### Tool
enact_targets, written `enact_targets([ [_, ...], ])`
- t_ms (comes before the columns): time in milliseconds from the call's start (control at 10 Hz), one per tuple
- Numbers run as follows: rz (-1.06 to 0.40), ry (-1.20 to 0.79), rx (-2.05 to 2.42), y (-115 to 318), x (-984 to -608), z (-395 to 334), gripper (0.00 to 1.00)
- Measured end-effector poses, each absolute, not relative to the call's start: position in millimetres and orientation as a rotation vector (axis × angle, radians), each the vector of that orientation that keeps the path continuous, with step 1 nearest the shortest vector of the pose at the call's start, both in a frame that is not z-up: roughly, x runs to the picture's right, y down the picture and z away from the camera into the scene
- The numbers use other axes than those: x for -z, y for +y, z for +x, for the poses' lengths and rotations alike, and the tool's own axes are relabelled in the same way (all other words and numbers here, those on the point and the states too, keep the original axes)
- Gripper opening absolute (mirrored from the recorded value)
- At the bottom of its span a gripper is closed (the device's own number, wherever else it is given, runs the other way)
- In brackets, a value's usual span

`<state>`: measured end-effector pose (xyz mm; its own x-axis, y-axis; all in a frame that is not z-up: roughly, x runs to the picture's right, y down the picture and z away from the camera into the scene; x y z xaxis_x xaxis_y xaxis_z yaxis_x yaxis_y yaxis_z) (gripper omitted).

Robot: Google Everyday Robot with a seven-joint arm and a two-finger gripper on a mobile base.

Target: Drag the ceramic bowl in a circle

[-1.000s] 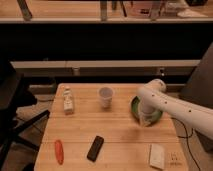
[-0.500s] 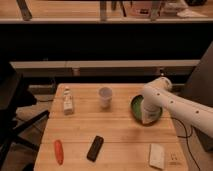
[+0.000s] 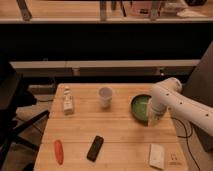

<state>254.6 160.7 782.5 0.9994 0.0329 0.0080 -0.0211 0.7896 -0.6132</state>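
Observation:
The green ceramic bowl (image 3: pixel 139 106) sits on the right side of the wooden table (image 3: pixel 110 136), its right part covered by my arm. My gripper (image 3: pixel 154 117) reaches down from the white arm at the bowl's right front rim. It hangs above the rim. A small white cup (image 3: pixel 105 96) stands to the left of the bowl, apart from it.
A small white bottle (image 3: pixel 67 103) stands at the table's left. An orange carrot-like item (image 3: pixel 59 151) and a black rectangular object (image 3: pixel 95 148) lie near the front. A white sponge-like block (image 3: pixel 157 155) lies front right. A dark chair (image 3: pixel 12 107) stands left of the table.
The arm has shifted to the right over the bowl, and more of the bowl's green inside shows on its left side now.

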Motion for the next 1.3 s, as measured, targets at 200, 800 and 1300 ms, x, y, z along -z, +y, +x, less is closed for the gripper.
enact_targets([
  [200,-0.668,-0.032,-0.052,164.8,-791.5,267.0,0.80],
  [800,-0.786,-0.025,-0.060,201.5,-840.8,280.3,0.80],
  [1300,-0.811,-0.027,-0.059,208.7,-854.1,275.4,0.50],
])
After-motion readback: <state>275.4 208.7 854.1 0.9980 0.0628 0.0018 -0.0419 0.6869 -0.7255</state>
